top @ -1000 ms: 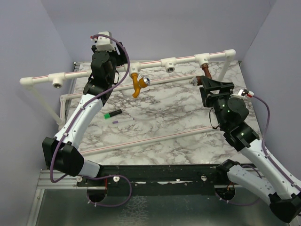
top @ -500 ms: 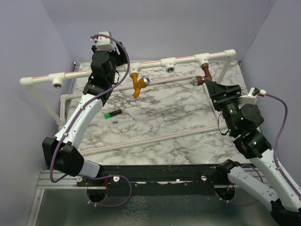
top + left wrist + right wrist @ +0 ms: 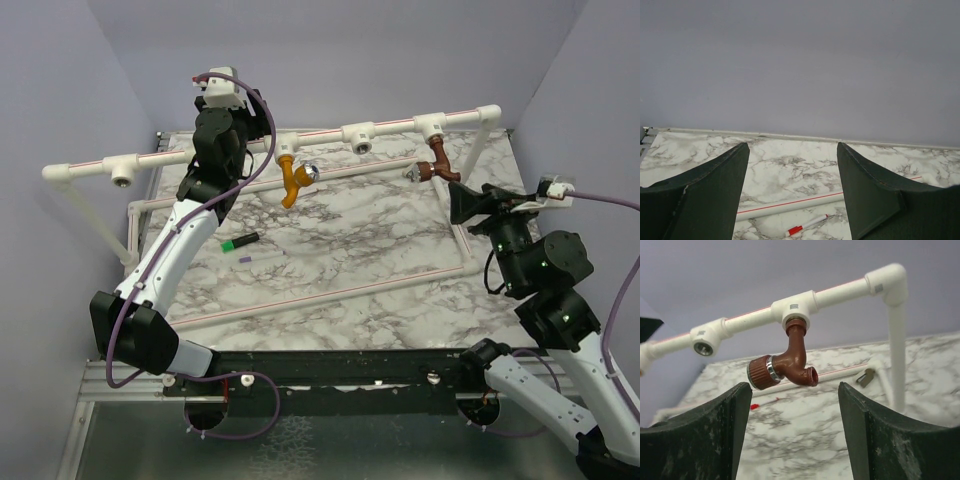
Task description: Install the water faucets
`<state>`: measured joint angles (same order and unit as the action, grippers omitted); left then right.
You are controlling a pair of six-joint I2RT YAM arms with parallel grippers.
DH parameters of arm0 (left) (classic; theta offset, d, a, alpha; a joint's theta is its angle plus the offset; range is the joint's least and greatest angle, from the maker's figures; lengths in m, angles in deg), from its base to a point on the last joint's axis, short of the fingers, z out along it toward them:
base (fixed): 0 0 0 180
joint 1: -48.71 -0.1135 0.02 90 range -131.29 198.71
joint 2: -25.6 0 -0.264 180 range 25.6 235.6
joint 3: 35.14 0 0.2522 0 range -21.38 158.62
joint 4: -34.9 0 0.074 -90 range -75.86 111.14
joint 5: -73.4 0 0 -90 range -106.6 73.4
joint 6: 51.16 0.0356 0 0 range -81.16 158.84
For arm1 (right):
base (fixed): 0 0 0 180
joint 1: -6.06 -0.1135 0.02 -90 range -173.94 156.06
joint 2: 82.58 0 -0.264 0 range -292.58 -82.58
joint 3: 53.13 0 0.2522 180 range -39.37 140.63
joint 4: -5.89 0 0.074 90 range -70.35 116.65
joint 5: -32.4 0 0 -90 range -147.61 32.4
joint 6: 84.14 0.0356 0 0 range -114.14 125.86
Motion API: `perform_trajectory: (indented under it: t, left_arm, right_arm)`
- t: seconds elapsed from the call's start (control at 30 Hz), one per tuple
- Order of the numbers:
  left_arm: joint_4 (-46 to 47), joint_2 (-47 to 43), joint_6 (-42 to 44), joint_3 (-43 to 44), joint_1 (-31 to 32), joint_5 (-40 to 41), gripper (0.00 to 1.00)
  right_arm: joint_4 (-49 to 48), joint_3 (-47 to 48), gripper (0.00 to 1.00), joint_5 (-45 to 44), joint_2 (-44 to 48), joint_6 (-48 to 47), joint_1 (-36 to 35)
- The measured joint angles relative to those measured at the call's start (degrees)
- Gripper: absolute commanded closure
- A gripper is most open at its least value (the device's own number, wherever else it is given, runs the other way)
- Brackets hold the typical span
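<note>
The orange-yellow faucet (image 3: 291,179) with a silver knob hangs from a T-fitting (image 3: 285,141) on the raised white pipe. The reddish-brown faucet (image 3: 436,162) hangs from the right T-fitting (image 3: 431,125); in the right wrist view it (image 3: 788,365) sits screwed into that fitting (image 3: 794,310). My right gripper (image 3: 460,201) is open and empty, a little in front of and below the brown faucet, not touching it (image 3: 792,390). My left gripper (image 3: 240,120) is open and empty, high up beside the pipe, left of the orange faucet, facing the back wall (image 3: 791,147).
Empty T-fittings sit at the middle (image 3: 358,136) and left (image 3: 121,172) of the pipe. A green marker (image 3: 240,241) lies on the marble table. A red marker (image 3: 807,226) lies by the low pipe (image 3: 790,205). Lavender walls close three sides.
My right gripper has drawn back to the right, away from the brown faucet, which stays on its fitting. The left arm has not moved.
</note>
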<state>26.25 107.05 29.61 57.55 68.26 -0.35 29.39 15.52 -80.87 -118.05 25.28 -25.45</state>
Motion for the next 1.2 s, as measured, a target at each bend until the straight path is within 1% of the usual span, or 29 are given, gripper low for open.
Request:
perform_trajectory:
  t: [0.13,0.37,0.47,0.6,0.73,0.9,1.03,1.2]
  left_arm:
    - [0.00,0.00,0.00,0.00,0.00,-0.02,0.28]
    - [0.00,0.00,0.00,0.00,0.00,-0.11,0.27]
    - [0.00,0.00,0.02,0.00,0.00,-0.11,0.27]
    - [0.00,0.00,0.02,0.00,0.00,-0.11,0.27]
    - [0.00,0.00,0.02,0.00,0.00,-0.15,0.27]
    - [0.00,0.00,0.00,0.00,0.00,-0.15,0.27]
    - [0.00,0.00,0.00,0.00,0.00,-0.15,0.27]
    - [0.00,0.00,0.00,0.00,0.00,-0.17,0.27]
  right_arm:
    - [0.87,1.03,0.27,3.76,0.07,-18.16,0.00]
    - [4.33,1.97,0.28,10.21,-0.09,-45.18,0.00]
    - [5.81,1.75,0.27,12.35,-0.63,-56.19,0.00]
    - [5.09,-0.76,0.24,13.35,-1.05,-69.35,0.00]
    - [2.58,-2.51,0.23,13.53,-3.10,-80.30,0.00]
    - [-3.30,-3.45,0.22,13.51,-7.23,-91.03,0.00]
    - [-9.29,-5.40,0.25,13.14,-10.58,-98.27,-0.07]
    - [-16.81,-8.96,0.30,11.85,-12.04,-104.67,-0.07]
